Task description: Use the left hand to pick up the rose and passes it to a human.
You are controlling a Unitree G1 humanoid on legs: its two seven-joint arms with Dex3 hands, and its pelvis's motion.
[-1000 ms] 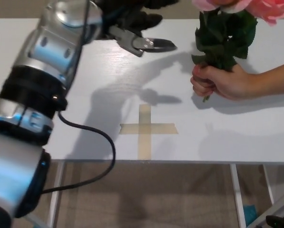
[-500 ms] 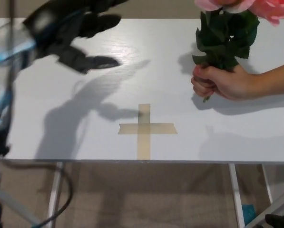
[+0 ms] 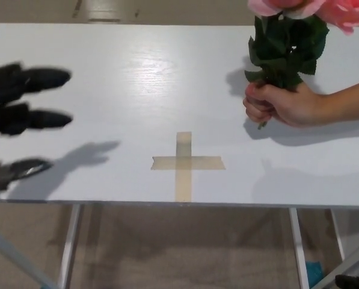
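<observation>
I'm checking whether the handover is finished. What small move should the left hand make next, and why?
Probably just finish drawing back off the table's left edge. The left hand is open and empty, fingers spread, while a person's hand holds the rose upright on the far side.

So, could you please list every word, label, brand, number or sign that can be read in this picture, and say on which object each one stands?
There is no readable text in the head view.
The tape cross on the white table is a plain mark with no writing.
The roses in the person's hand carry no tag or label.
The robot's left hand is blurred, and no marking can be read on it.
</observation>
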